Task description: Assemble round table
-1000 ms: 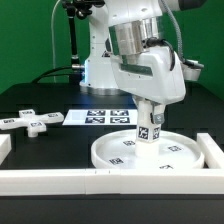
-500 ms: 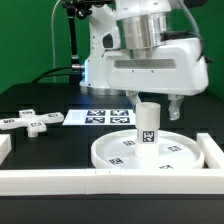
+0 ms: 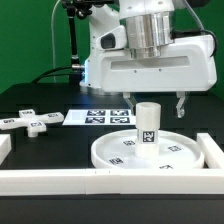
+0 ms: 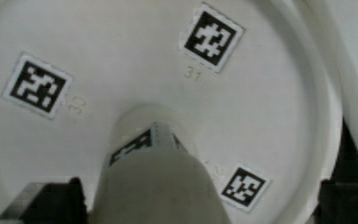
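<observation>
The leg point(image 3: 147, 125) stood upright on the disc point(image 3: 182, 155), seeming to hold by itself. The tool point(image 3: 156, 104) hung open over it, one finger on each side, not touching. The cross point(image 3: 30, 121) lay well apart, waiting its turn.

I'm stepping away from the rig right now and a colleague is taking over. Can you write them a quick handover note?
Gripper: open, fingers either side of the leg's top, not gripping it.
Parts: leg stands upright near the middle of the disc; cross-shaped piece lies on the table at the exterior view's left.
Done: leg set on disc; how firmly it sits cannot be told.
Left: fit the cross-shaped piece.
</observation>
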You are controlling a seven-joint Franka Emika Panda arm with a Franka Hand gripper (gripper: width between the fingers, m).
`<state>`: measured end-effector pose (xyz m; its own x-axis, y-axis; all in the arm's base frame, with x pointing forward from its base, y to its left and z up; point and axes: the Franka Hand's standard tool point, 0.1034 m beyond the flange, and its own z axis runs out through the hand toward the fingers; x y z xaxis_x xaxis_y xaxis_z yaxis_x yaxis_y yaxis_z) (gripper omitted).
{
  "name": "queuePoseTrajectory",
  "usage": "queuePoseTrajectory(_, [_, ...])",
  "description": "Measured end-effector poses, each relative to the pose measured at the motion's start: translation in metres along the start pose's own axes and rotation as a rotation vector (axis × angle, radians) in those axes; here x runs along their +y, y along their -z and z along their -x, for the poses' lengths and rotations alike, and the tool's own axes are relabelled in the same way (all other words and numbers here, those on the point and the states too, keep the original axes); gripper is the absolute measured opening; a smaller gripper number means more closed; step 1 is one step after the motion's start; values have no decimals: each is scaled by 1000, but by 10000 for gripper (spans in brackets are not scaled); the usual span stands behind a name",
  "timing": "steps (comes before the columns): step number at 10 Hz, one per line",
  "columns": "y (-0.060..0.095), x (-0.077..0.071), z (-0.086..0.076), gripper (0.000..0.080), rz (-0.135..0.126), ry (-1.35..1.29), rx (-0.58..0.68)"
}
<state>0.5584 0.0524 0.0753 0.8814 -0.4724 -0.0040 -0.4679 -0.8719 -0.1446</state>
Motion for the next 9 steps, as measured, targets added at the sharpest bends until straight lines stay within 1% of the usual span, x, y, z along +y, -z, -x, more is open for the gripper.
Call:
queuePoseTrajectory(1, [0,2,-1,649,13,140,6])
queuePoseTrajectory(4, [1,1,-7,649,40,507,37])
queuePoseTrajectory(5, [2,1,-7,649,54,658,39])
queuePoseTrajectory(9, [2,2,-8,649,65,913,28])
